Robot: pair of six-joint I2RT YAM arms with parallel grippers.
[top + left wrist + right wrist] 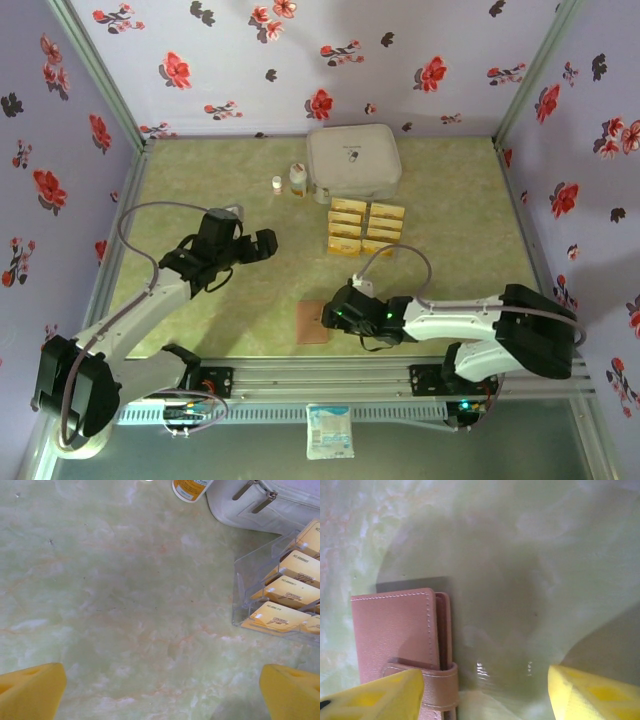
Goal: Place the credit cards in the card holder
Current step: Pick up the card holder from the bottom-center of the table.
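The card holder [313, 322] is a closed reddish-brown wallet lying flat near the table's front edge. In the right wrist view the card holder [400, 630] shows its stitched flap and a strap across its lower end. My right gripper [336, 314] hovers low at its right edge. Its jaws [485, 695] stand apart: the left fingertip [375, 697] overlaps the wallet's strap end and the other is over bare table. The golden-yellow credit cards [365, 228] stand in a clear slotted rack, and the credit cards [290, 595] sit at the right of the left wrist view. My left gripper [256, 245] is open and empty above bare table [162, 695].
A large white zip case [352, 160] lies at the back, just behind the clear rack [245, 595]. Two small bottles [298, 180] stand to its left. Flowered walls close in the table on three sides. A metal rail [330, 380] runs along the front edge.
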